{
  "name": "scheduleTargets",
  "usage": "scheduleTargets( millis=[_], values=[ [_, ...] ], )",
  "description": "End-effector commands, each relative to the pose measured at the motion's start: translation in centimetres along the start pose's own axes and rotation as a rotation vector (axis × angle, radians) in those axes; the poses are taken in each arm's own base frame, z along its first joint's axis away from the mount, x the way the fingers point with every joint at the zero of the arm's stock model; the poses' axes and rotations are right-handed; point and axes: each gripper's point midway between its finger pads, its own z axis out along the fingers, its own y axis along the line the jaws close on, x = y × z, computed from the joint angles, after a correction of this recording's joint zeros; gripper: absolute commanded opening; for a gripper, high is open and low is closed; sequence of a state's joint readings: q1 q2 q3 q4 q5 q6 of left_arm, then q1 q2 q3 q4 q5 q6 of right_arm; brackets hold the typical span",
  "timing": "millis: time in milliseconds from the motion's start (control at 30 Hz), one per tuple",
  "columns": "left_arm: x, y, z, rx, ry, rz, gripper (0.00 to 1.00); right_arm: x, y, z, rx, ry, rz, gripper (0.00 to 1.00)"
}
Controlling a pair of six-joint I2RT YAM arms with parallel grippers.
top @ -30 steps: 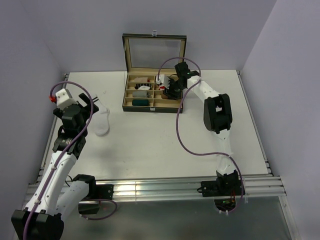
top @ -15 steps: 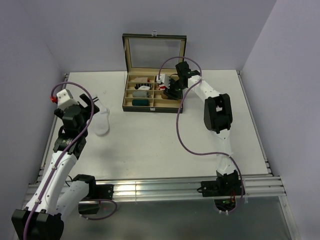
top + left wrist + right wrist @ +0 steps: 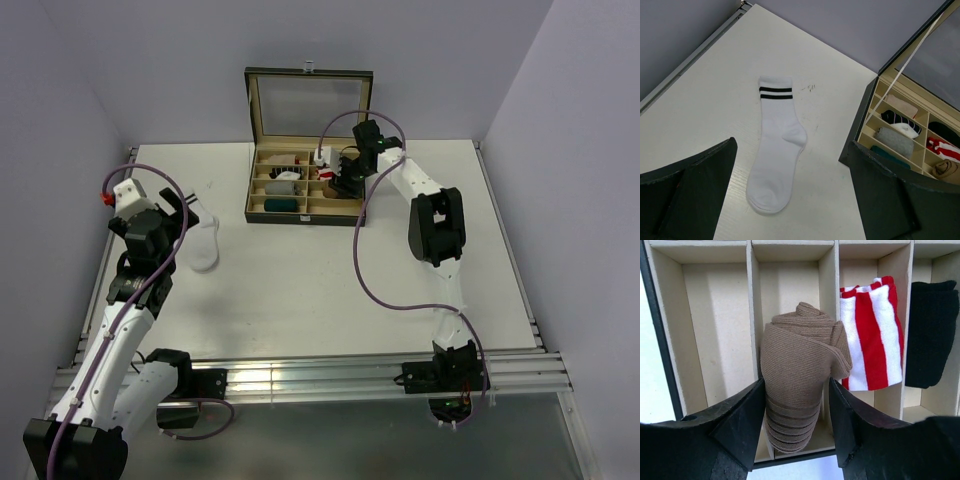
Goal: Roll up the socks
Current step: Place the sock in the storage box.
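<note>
The white sock with two dark cuff stripes (image 3: 777,160) lies flat on the table at the left (image 3: 203,245). My left gripper (image 3: 792,145) is open and empty, hovering above it (image 3: 180,212). My right gripper (image 3: 796,385) is over the right side of the divided box (image 3: 305,213). It is part open around the rolled tan-brown sock (image 3: 797,370), just above a divider between two compartments. The red-and-white striped sock (image 3: 870,335) lies rolled in the compartment to its right and also shows in the left wrist view (image 3: 942,148).
The box lid (image 3: 308,103) stands open at the back. Other compartments hold a black roll (image 3: 932,330), a grey roll (image 3: 895,141), a teal one and a dark striped one. One compartment left of the tan sock is bare (image 3: 715,330).
My right gripper has shifted slightly back and to the right over the box with the tan sock. The left arm and white sock have barely moved.
</note>
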State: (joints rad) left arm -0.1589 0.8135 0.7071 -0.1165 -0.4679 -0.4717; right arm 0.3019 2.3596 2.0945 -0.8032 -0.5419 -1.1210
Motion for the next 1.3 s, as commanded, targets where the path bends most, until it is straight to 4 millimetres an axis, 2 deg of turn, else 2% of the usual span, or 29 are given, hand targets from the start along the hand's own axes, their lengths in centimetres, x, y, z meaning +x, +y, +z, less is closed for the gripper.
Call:
scheduleTargets(
  millis=[0, 133, 233, 267, 333, 567, 667, 767, 867, 1000, 1067, 1267],
  values=[
    [-1.1, -0.7, -0.1, 0.033, -0.035, -0.01, 0.98, -0.7, 2.8, -0.9, -0.117, -0.024, 0.056, 0.61],
    [-0.9, -0.7, -0.1, 0.033, -0.032, -0.01, 0.98, -2.0, 3.0, -1.9, -0.119, -0.056, 0.041, 0.61],
    [-1.0, -0.7, -0.1, 0.034, -0.034, -0.013, 0.98, -3.7, 2.9, -3.5, -0.102, -0.098, 0.017, 0.61],
    [-1.0, -0.7, -0.1, 0.035, -0.034, -0.012, 0.98, -3.7, 3.2, -3.6, -0.107, -0.103, 0.02, 0.61],
    [-1.0, -0.6, -0.1, 0.035, -0.036, -0.014, 0.98, -4.5, 2.4, -4.1, -0.064, -0.126, 0.018, 0.61],
    [-1.0, -0.7, -0.1, 0.038, -0.036, -0.013, 0.98, -5.1, 1.3, -4.5, -0.029, -0.15, 0.055, 0.6],
    [-1.1, -0.7, -0.1, 0.04, -0.036, -0.012, 0.98, -5.4, -0.4, -4.6, 0.048, -0.169, 0.06, 0.58],
    [-1.0, -0.7, -0.1, 0.037, -0.034, -0.014, 0.98, -6.1, -1.4, -4.9, 0.08, -0.206, 0.091, 0.42],
    [-0.9, -0.7, -0.1, 0.039, -0.034, -0.014, 0.98, -6.7, -1.6, -5.2, 0.05, -0.264, 0.114, 0.41],
    [-0.9, -0.8, -0.1, 0.043, -0.032, -0.014, 0.98, -7.1, -0.9, -4.7, 0.004, -0.291, 0.137, 0.22],
    [-0.9, -0.8, -0.1, 0.044, -0.033, -0.015, 0.98, -6.8, -0.6, -4.3, -0.009, -0.291, 0.158, 0.21],
    [-0.9, -0.9, -0.2, 0.048, -0.032, -0.017, 0.98, -5.2, -1.4, -2.8, 0.02, -0.242, 0.216, 0.18]
  ],
)
